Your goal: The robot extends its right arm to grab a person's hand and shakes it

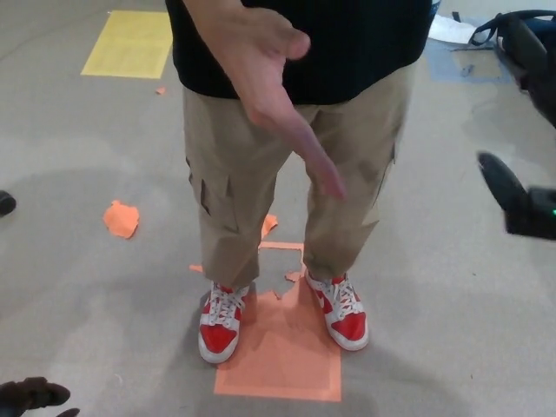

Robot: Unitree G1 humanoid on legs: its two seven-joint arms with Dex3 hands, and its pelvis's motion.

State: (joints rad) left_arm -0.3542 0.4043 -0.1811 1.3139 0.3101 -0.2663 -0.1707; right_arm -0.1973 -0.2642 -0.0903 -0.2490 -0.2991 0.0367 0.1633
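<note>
While person's hand [276, 95] hangs flat, open | glossy black right hand [519, 201] apart, fingers spread, empty

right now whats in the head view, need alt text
A person's hand hangs open, fingers pointing down, apart from the right robot hand at the picture's right edge. The person stands in red and white sneakers on an orange floor patch.
</note>
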